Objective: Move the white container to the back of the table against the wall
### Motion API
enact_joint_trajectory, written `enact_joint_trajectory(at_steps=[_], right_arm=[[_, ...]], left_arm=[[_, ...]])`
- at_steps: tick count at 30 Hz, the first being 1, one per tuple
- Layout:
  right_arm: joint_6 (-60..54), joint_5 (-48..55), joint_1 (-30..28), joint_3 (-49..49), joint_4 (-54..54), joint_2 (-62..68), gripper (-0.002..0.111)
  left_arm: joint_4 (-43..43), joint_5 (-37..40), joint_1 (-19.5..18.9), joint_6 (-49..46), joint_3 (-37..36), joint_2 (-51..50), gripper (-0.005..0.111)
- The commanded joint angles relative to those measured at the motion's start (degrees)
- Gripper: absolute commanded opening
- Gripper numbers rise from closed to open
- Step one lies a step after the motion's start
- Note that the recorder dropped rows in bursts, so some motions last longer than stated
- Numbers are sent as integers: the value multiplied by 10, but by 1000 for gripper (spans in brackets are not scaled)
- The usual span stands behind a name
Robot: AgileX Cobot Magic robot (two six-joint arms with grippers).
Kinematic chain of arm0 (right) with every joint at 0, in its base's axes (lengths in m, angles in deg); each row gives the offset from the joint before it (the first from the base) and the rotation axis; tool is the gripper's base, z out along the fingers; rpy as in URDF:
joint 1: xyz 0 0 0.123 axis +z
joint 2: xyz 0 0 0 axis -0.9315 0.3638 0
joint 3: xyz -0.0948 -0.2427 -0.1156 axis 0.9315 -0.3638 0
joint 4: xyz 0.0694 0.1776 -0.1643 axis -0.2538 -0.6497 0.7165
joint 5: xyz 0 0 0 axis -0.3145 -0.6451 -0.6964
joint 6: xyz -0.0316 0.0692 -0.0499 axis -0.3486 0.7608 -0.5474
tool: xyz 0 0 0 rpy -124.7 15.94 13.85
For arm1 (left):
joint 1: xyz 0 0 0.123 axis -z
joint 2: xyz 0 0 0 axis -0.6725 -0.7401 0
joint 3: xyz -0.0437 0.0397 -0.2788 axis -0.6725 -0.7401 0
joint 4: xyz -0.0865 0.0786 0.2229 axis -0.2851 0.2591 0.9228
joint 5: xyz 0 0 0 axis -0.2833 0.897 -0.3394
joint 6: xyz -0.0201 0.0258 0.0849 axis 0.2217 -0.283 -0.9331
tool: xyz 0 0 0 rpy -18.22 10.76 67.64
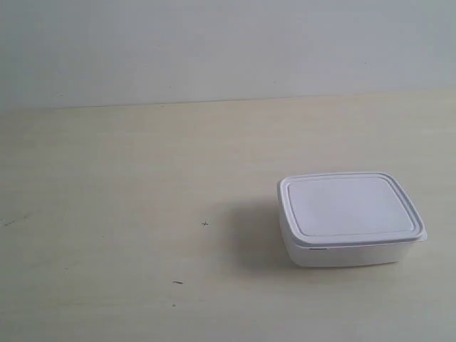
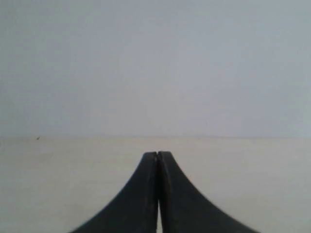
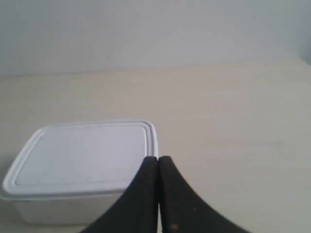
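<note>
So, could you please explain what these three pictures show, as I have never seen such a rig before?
This is a robot with two arms, each ending in a gripper. One picture comes from a camera off the arms. It shows the table, the wall behind it, and the white container, lid on, standing on the table well short of the wall. No arm shows in that picture. The other two pictures come from cameras on the wrists, and the dark wedge in each is a gripper. Past the left gripper you see only table and wall. Past the right gripper you see the container. Both grippers are shut and hold nothing.
</note>
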Motion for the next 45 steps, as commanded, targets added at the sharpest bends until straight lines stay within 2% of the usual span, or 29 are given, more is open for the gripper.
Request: enact_joint_trajectory(at_steps=[1,8,13,15,18,21,23,26,28,29,30,31,32,33,35,37,39,41,42,45], right_arm=[[18,-74,-4,-2,-23,-3,0],[22,-226,-4,-2,-48,-3,0],[34,-236,-4,-2,-55,-3,0],[38,-231,-4,-2,-76,-3,0],[38,-195,-4,-2,-138,-3,0],[32,-132,-4,27,-141,0,0],[32,-95,-4,57,-137,17,0],[32,-48,-4,131,-100,96,0],[32,-4,-4,216,-88,210,0],[32,46,-4,295,-88,301,0],[32,75,-4,341,-89,338,0],[32,164,-4,439,-89,431,0],[32,202,-4,477,-89,464,0],[32,287,-4,565,-95,538,0],[32,384,-4,652,-98,610,0],[26,436,-4,684,-117,646,0],[-22,478,-4,681,-171,661,0],[-35,537,-4,668,-196,670,0],[-43,552,-4,653,-197,670,0],[-50,559,-4,607,-196,670,0]], left_arm=[[3,-75,-1,5,0,3,0],[-1,-133,-1,127,0,3,0],[-1,-105,-1,159,0,3,0],[-1,-78,-1,189,0,3,0],[-2,-33,-1,358,0,3,0],[-1,-10,-1,359,0,3,0],[-1,50,-1,360,4,-5,0],[-2,99,-1,363,60,-68,0],[-2,169,-1,323,142,-153,0],[-17,241,3,252,222,-234,0],[-35,268,6,202,258,-277,0],[-109,336,13,52,352,-364,0],[-154,364,14,-6,398,-397,0],[-250,420,14,-120,478,-470,0],[-390,472,16,-235,546,-544,0],[-484,486,40,-304,564,-591,0],[-498,485,89,-309,564,-628,0],[-500,472,159,-300,564,-665,0],[-502,453,205,-290,564,-688,0],[-514,406,287,-280,564,-729,0]])
